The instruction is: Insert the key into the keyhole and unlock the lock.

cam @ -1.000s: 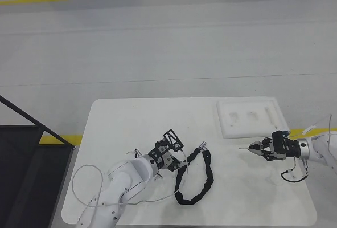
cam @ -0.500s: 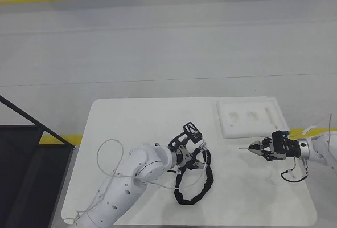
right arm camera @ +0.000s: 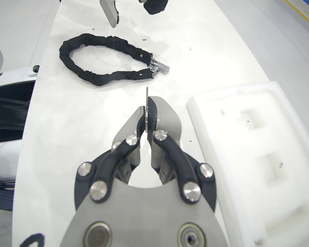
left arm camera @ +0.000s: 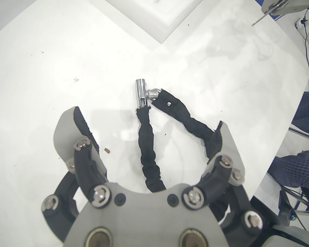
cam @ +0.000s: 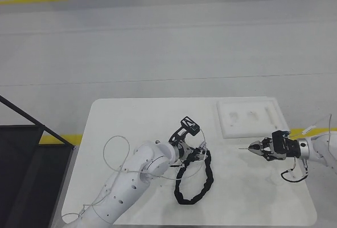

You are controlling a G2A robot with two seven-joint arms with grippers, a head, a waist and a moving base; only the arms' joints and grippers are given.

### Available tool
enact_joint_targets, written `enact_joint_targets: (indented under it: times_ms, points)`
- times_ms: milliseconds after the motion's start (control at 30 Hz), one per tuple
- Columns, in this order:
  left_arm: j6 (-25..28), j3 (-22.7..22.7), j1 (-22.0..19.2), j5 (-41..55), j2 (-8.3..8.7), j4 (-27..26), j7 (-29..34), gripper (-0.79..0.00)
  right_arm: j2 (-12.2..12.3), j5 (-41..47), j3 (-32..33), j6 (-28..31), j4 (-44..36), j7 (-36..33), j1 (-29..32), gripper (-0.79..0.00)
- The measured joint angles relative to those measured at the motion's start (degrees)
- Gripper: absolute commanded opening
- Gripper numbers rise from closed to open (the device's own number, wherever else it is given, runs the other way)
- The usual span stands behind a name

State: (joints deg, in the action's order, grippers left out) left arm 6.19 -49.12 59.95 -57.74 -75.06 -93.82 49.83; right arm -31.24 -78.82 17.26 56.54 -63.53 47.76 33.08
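A chain lock in a black fabric sleeve (cam: 209,175) lies looped at mid-table, its silver lock cylinder (cam: 202,150) at the far end of the loop. My left gripper (cam: 193,137) hangs open just above that end; the left wrist view has the cylinder (left arm camera: 140,92) ahead of its spread fingers and one chain strand (left arm camera: 148,140) between them. My right gripper (right arm camera: 148,105) is shut on a thin flat key (right arm camera: 146,98), whose blade points toward the lock cylinder (right arm camera: 161,66) across a stretch of bare table. From above, the key (cam: 243,149) sits well to the right of the lock.
A white foam tray (cam: 222,122) with three shallow pockets sits at the table's back right, close beside my right gripper (cam: 255,147). The table's right edge runs near the right arm. White cable loops trail along the left arm.
The left arm has swung rightward over the chain to its lock end. The chain has not moved. The right arm and key have not moved.
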Motion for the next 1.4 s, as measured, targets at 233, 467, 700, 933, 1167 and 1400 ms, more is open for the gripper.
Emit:
enact_joint_targets:
  times_ms: [233, 467, 700, 933, 1167, 1400]
  points:
    - [-1.5, -2.6, 1.8, 7.9, 0.25, -0.6, 5.3, 0.000, 0.0, 0.0, 0.0, 0.0, 0.0, 0.0, 0.0, -0.785]
    - [-1.9, 0.4, -2.0, 7.6, -0.79, 3.0, 5.4, 0.000, 0.0, 0.0, 0.0, 0.0, 0.0, 0.0, 0.0, -0.785]
    - [-3.2, 4.9, -7.7, 7.5, -2.91, 10.2, 2.7, -0.065, 0.0, 0.0, 0.0, 0.0, 0.0, 0.0, 0.0, -0.785]
    - [-4.4, 7.3, -10.1, 8.0, -4.25, 14.8, 3.2, -0.517, 0.0, 0.0, 0.0, 0.0, 0.0, 0.0, 0.0, -0.785]
    - [-4.5, 8.5, -11.2, 7.7, -5.08, 18.1, 3.2, -0.588, 0.0, 0.0, 0.0, 0.0, 0.0, 0.0, 0.0, -0.785]
    - [-4.8, 8.8, -11.5, 6.8, -5.52, 19.5, 3.1, -0.566, 0.0, 0.0, 0.0, 0.0, 0.0, 0.0, 0.0, -0.785]
